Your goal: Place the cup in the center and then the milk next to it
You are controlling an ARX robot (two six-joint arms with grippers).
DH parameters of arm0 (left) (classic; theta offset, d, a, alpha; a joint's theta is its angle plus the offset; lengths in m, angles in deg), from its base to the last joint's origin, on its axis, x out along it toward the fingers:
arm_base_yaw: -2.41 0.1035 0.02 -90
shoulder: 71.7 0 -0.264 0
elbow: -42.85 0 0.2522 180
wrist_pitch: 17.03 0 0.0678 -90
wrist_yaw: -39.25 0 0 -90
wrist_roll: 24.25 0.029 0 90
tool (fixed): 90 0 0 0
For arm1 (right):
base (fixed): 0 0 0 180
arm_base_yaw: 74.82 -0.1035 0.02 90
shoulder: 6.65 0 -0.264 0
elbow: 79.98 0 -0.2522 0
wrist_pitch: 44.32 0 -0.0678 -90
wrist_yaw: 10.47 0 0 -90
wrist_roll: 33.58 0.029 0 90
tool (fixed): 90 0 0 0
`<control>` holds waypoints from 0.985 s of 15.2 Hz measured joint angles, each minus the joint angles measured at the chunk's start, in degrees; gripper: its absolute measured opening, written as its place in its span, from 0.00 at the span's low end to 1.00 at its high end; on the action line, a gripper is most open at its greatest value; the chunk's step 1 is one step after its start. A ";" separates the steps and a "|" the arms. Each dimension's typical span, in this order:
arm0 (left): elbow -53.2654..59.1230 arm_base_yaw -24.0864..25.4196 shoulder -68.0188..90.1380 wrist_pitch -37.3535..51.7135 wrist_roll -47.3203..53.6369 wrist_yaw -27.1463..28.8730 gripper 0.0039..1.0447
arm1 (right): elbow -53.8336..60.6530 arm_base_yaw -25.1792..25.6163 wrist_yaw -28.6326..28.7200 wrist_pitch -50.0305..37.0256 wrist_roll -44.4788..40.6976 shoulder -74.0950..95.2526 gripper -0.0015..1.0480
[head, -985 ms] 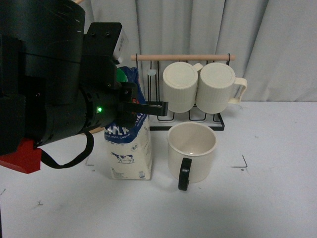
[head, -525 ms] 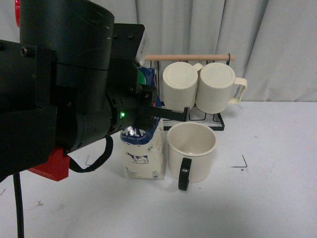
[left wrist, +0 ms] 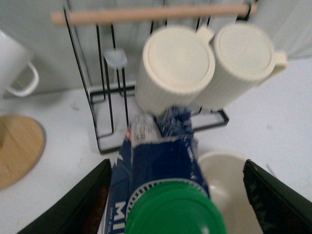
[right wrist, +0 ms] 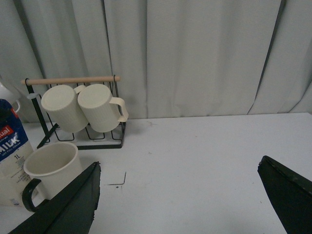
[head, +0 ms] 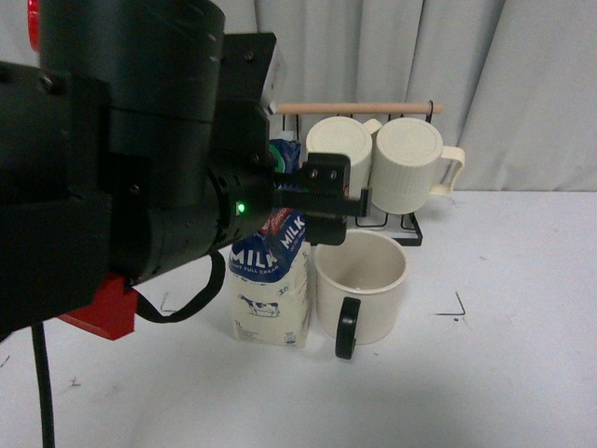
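Observation:
The cup (head: pixel 362 283), a smooth cream mug with a black handle, stands on the white table with its handle toward me. The milk (head: pixel 272 289), a blue and cream carton with a green cap (left wrist: pixel 171 210), stands right against the cup's left side. My left gripper (head: pixel 312 198) is opening to let go of the milk's top, its big black arm filling the left of the front view. In the left wrist view the carton (left wrist: pixel 155 165) sits between the fingers (left wrist: pixel 80 204), with the cup (left wrist: pixel 225 187) beside it. My right gripper (right wrist: pixel 178 197) is open and empty, off to the right; its view shows the cup (right wrist: pixel 51 168) and milk (right wrist: pixel 12 156).
A black wire rack with a wooden bar (head: pixel 359 109) stands behind the cup, holding two ribbed cream mugs (head: pixel 340 161) (head: pixel 408 161). A small white mug (left wrist: pixel 14 66) and the round wooden base of a mug tree are at the far left. Grey curtains hang behind the table.
My left arm has carried the milk to the right, from apart from the cup to right up against its left side. The cup has not moved.

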 joint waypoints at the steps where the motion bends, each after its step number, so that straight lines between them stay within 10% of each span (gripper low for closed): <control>1: 1.55 -0.72 -2.86 2.47 -0.87 0.07 0.88 | 0.00 0.00 0.00 0.00 0.00 0.00 0.94; 5: 6.08 -4.83 -17.03 3.69 -0.83 0.44 0.94 | 0.00 0.00 -0.02 -0.02 0.00 0.00 0.94; 8: 20.35 1.68 -28.59 9.90 5.57 17.57 0.60 | 0.00 0.00 0.00 0.00 0.00 0.00 0.94; 12: 34.77 11.87 -43.89 8.33 6.75 7.15 0.04 | 0.00 0.00 0.00 0.00 0.00 0.00 0.94; 15: 39.98 17.22 -52.96 4.24 6.88 1.97 0.01 | 0.00 0.00 0.00 0.00 0.00 0.00 0.94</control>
